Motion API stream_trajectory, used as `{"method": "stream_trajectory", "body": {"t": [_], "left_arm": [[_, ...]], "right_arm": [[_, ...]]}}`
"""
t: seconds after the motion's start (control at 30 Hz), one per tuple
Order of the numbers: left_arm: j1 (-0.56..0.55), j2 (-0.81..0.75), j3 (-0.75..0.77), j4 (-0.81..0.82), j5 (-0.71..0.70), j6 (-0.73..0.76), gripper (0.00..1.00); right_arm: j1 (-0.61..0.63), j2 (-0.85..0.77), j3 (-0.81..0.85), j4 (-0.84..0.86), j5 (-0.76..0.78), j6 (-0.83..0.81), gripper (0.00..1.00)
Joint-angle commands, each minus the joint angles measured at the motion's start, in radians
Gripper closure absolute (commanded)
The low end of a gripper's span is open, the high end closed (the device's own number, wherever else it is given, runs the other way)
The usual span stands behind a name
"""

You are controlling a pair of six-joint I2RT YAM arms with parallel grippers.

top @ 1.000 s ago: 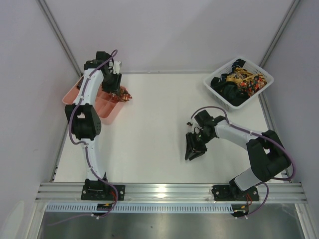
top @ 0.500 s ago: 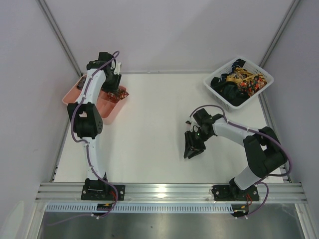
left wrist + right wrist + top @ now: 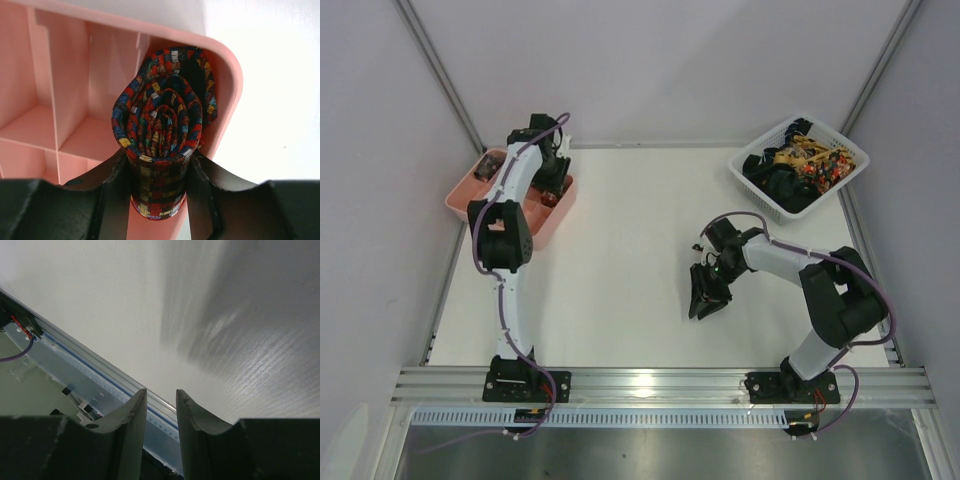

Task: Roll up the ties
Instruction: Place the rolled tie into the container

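rolled tie [image 3: 160, 135], a tight spiral of red, blue and yellow checks, is clamped between the left gripper's [image 3: 159, 177] fingers at the rounded corner compartment of the pink tray [image 3: 75, 115]. whether it touches the floor there i cannot tell, and from above the arm hides it. more ties [image 3: 805, 162] lie tangled in the white basket [image 3: 752, 172]. the left arm stretches far forward. the right gripper [image 3: 161, 415] hangs low over the table [image 3: 620, 260], jaws narrowly apart, empty.

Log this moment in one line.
left tool: grips rolled tie at tray corner | right tool: open, empty, over table
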Motion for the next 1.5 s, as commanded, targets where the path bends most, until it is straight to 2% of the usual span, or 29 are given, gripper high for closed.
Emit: {"method": "stream_trajectory", "body": {"t": [0.0,0.3,0.37,0.4,0.43,0.5,0.53,0.6,0.7,0.8,1.47], "left_arm": [[-0.017,0.038,0.052,0.025,0.0,0.041,1.0],[-0.017,0.116,0.065,0.013,-0.04,0.018,0.99],[-0.014,0.102,0.042,0.027,-0.021,0.001,0.91],[-0.014,0.096,0.037,0.03,-0.019,-0.001,0.77],[-0.014,0.088,0.037,0.027,-0.022,-0.007,0.72],[-0.014,0.078,0.035,0.021,-0.03,-0.013,0.66],[-0.014,0.075,0.031,0.019,-0.039,-0.018,0.58],[-0.014,0.062,0.029,0.021,-0.037,-0.013,0.5],[-0.014,0.042,0.023,0.015,-0.048,-0.013,0.43],[-0.014,0.041,0.029,0.002,-0.051,-0.009,0.39],[0.007,0.013,-0.035,0.025,-0.046,-0.027,0.3]], "right_arm": [[-0.011,0.017,0.033,0.004,-0.001,-0.006,0.64],[-0.028,0.04,0.045,-0.005,0.004,-0.026,0.64],[-0.032,0.041,0.051,-0.013,0.005,-0.028,0.64],[-0.034,0.041,0.056,-0.015,0.007,-0.033,0.64],[-0.034,0.04,0.059,-0.016,0.005,-0.034,0.64],[-0.034,0.041,0.062,-0.021,0.005,-0.036,0.64],[-0.032,0.044,0.062,-0.021,0.002,-0.037,0.64],[-0.034,0.046,0.062,-0.019,0.002,-0.039,0.65],[-0.034,0.049,0.061,-0.015,-0.006,-0.036,0.65],[-0.031,0.048,0.058,-0.012,-0.007,-0.036,0.64],[-0.026,0.037,0.039,-0.004,-0.018,-0.036,0.65]]}}
